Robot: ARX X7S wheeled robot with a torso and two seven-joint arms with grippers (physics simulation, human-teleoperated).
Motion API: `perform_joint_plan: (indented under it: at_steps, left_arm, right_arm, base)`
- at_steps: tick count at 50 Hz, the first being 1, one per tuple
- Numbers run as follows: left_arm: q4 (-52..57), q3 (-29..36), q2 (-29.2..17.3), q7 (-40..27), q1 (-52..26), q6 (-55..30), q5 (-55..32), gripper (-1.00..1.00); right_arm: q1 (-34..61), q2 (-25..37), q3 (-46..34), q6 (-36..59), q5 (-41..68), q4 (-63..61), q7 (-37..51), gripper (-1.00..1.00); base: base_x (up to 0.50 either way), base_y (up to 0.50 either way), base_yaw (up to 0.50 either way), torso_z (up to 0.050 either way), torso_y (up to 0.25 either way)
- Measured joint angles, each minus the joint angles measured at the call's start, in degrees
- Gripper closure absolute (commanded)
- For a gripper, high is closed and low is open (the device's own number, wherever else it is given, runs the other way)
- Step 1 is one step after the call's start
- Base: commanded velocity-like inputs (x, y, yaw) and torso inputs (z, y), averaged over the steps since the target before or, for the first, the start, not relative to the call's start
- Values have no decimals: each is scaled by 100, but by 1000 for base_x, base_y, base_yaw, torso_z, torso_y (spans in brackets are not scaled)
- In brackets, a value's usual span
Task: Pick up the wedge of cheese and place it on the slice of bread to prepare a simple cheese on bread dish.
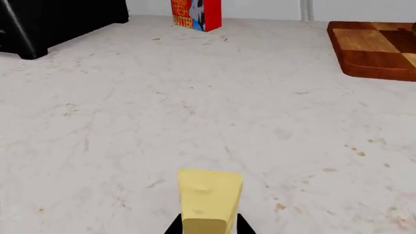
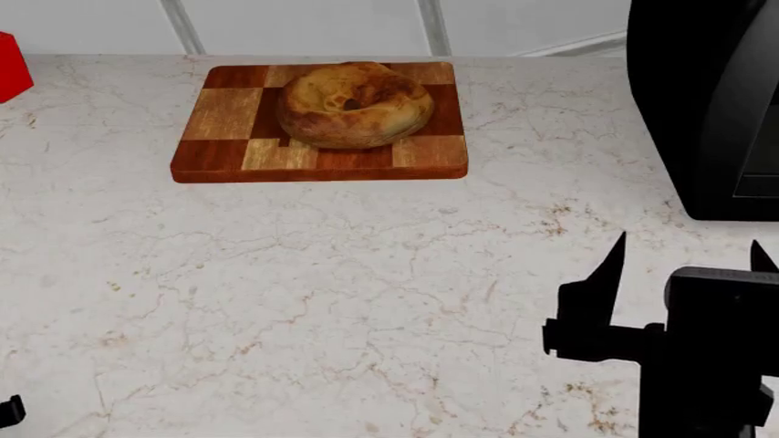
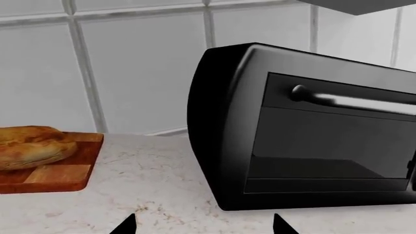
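Note:
The wedge of cheese (image 1: 209, 197), pale yellow and blocky, sits between the two black fingers of my left gripper (image 1: 206, 228), which press against its sides; it does not show in the head view. The slice of bread (image 2: 353, 103), round and golden-brown with a central dimple, lies on the checkered cutting board (image 2: 232, 119) at the back of the counter. It also shows in the right wrist view as the bread (image 3: 32, 146). My right gripper (image 2: 688, 251) hovers over the counter's near right, open and holding nothing.
A black toaster oven (image 2: 718, 100) stands at the right, just ahead of my right gripper (image 3: 202, 226). A red box (image 1: 195, 13) stands by the tiled wall, left of the board (image 1: 373, 48). A dark appliance (image 1: 52, 22) fills one corner of the left wrist view.

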Motion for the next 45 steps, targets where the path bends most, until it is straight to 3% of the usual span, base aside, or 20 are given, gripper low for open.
perform_joint_plan:
  at_steps: [20,45]
  left_arm:
    - [794,-54,-86,-376,-1230,-1444,-767,100]
    - [125,738,194,-216,-2572,-1625,-904,100]
  right_arm:
    - [11,15,-7,0,37,4,23,-100]
    - [50,39,-29,51,82,-25,57,-100]
  base:
    - [0,0,0,0,0]
    - [0,0,0,0,0]
